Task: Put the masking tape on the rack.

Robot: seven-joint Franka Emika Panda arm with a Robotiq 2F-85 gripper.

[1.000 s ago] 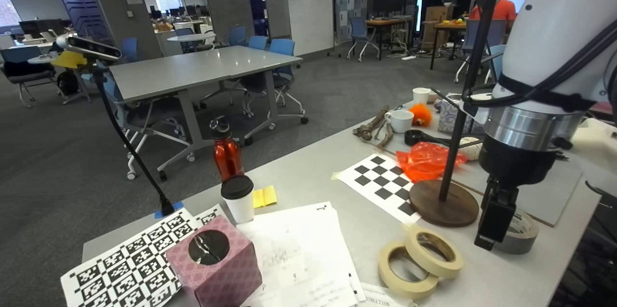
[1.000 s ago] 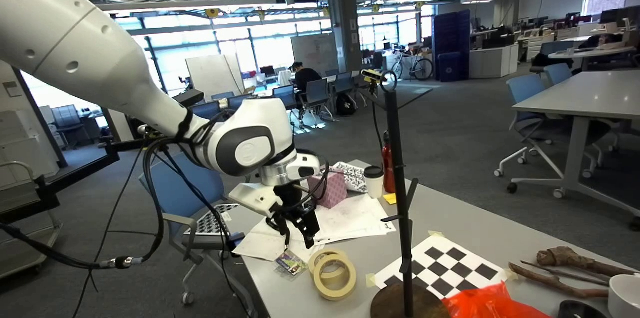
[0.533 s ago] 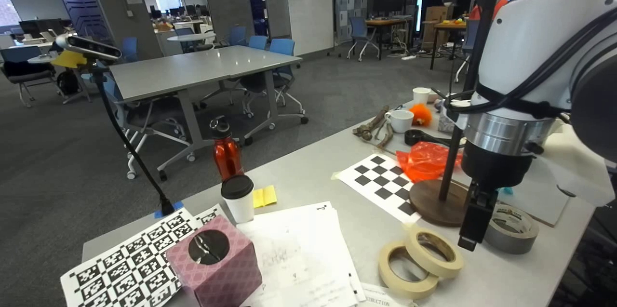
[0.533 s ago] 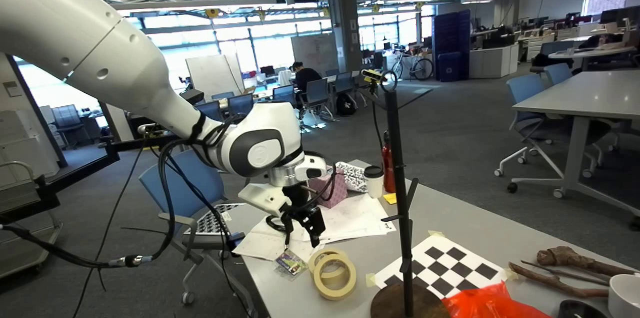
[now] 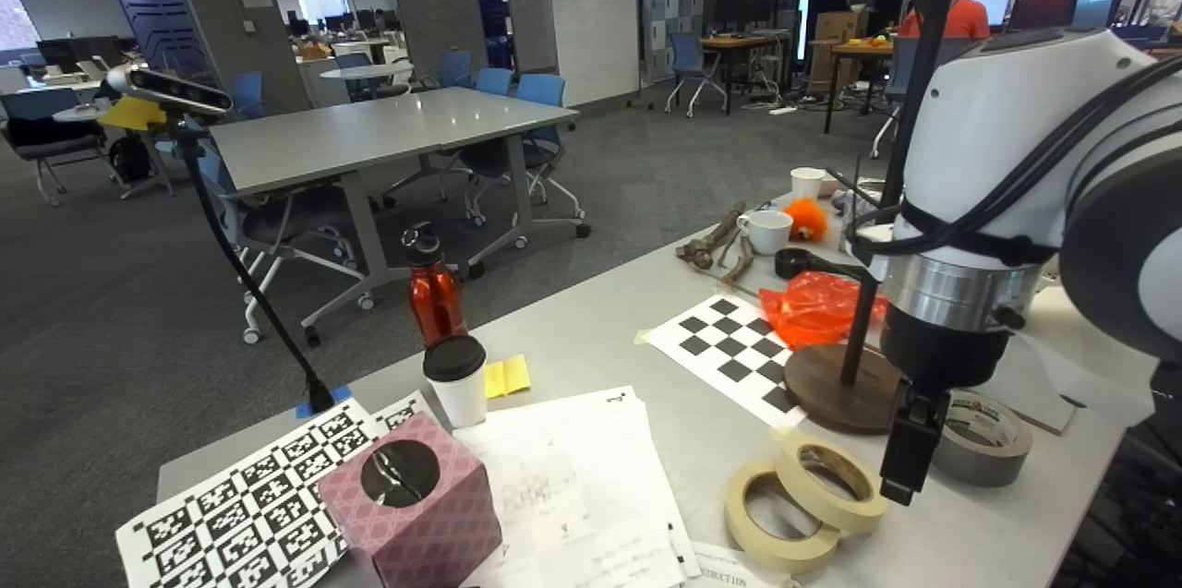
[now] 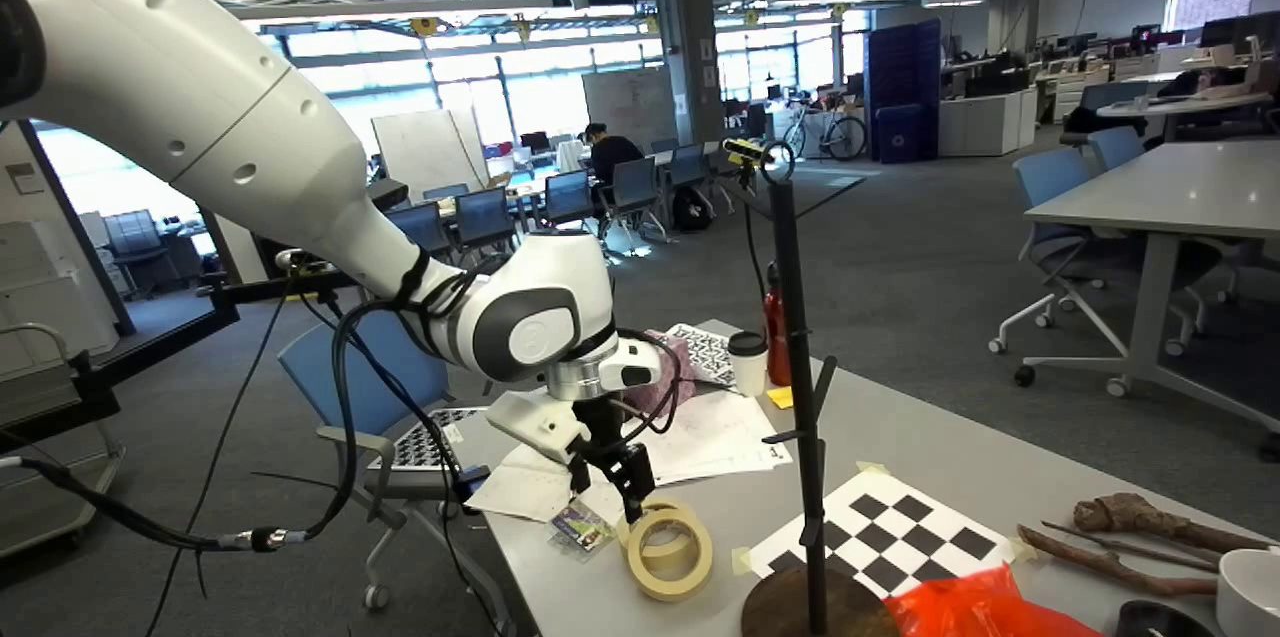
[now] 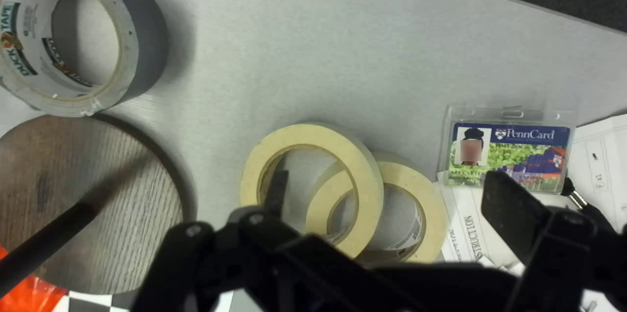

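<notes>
Two pale cream tape rolls lie overlapped on the table; I cannot tell which one the task means. The upper roll (image 7: 370, 189) leans tilted on the lower roll (image 7: 435, 219); both also show in an exterior view, the upper roll (image 5: 859, 510) at the right. My gripper (image 7: 389, 194) is open and empty above them. In the wrist view its left finger overlaps the upper roll's hole and its right finger is beside the lower roll. In an exterior view the gripper (image 6: 608, 505) is just above the rolls. The rack (image 6: 800, 367) stands upright on its brown base (image 7: 108, 214).
A grey tape roll (image 7: 147, 37) stands beside the rack's base. A badge (image 7: 509, 155) and papers (image 5: 572, 486) lie near the rolls. A red plastic bag (image 5: 822, 306) and checkerboard sheet (image 5: 725, 343) are by the rack. A tissue box (image 5: 416, 505) and cup (image 5: 457, 385) stand farther off.
My gripper has moved away from the grey roll toward the cream rolls and come lower over them. The rolls and the rack have not moved.
</notes>
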